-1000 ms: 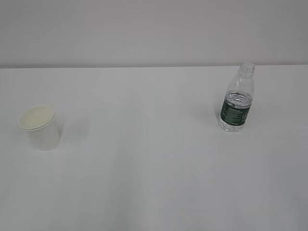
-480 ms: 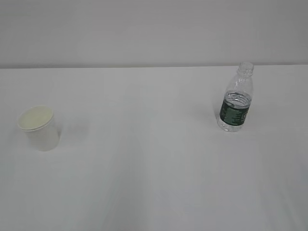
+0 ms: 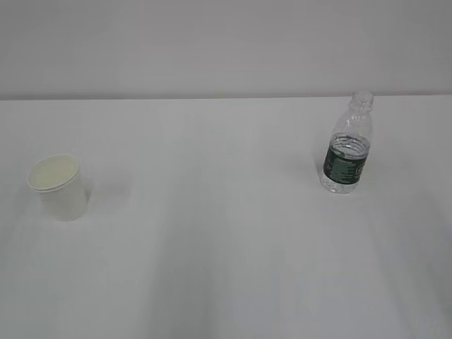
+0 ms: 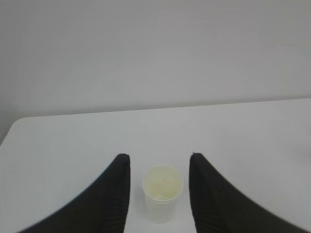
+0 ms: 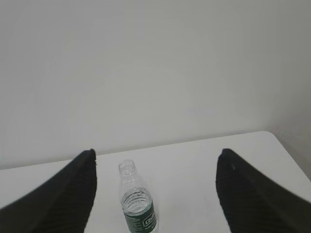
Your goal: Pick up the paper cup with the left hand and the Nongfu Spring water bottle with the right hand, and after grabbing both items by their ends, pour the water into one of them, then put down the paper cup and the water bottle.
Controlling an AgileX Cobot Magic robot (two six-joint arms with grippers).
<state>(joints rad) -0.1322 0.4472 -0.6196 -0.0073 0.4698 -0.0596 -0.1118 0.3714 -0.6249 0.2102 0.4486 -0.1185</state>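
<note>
The white paper cup (image 3: 58, 188) stands upright at the table's left, cream inside showing. The clear Nongfu Spring water bottle (image 3: 347, 147) with its dark green label stands upright and capless at the right; water (image 3: 344, 180) fills its lower part. Neither arm shows in the exterior view. In the left wrist view my left gripper (image 4: 160, 156) is open, and the paper cup (image 4: 162, 192) stands framed between its fingers, untouched. In the right wrist view my right gripper (image 5: 157, 151) is wide open; the bottle (image 5: 137, 204) stands nearer its left finger (image 5: 77, 184), clear of both.
The white table (image 3: 226, 247) runs back to a plain pale wall (image 3: 226, 42). The table's left far corner (image 4: 19, 121) shows in the left wrist view, its right far corner (image 5: 269, 136) in the right wrist view.
</note>
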